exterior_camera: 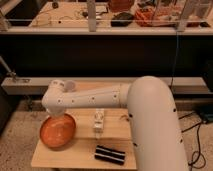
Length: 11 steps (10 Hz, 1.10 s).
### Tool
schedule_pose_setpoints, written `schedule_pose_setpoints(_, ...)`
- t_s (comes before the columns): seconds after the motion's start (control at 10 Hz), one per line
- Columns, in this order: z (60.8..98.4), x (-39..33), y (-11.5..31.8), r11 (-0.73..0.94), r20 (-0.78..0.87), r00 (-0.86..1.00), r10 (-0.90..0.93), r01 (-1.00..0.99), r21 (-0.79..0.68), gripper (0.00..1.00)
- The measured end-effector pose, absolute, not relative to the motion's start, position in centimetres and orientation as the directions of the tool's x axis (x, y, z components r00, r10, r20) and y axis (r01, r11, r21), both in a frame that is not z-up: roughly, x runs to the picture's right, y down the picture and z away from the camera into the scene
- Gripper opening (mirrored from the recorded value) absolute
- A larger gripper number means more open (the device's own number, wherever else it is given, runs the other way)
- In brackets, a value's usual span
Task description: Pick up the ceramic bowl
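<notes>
The ceramic bowl [57, 132] is wide, shallow and orange-red. It is at the left end of the small wooden table [70, 158], tilted so its inside faces the camera, and it reaches past the table's left edge. My white arm comes in from the lower right and bends down at the wrist right above the bowl. My gripper [56, 116] is at the bowl's upper rim, mostly hidden behind the wrist.
A small white object [99, 121] stands at the table's middle. A black ribbed object [110, 154] lies near the front edge. A white ledge [30, 85] and a dark cabinet run behind. Cables [197, 150] lie on the floor at right.
</notes>
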State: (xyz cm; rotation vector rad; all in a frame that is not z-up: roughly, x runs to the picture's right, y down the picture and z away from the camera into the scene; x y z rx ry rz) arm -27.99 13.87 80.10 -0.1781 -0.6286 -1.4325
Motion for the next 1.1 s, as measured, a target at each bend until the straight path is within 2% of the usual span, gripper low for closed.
schedule_pose_setpoints(1.1, 79.7, -27.9, 12.2, 0.138, 0.502, -0.018, -0.865, 0.953, 0.271, 0.02)
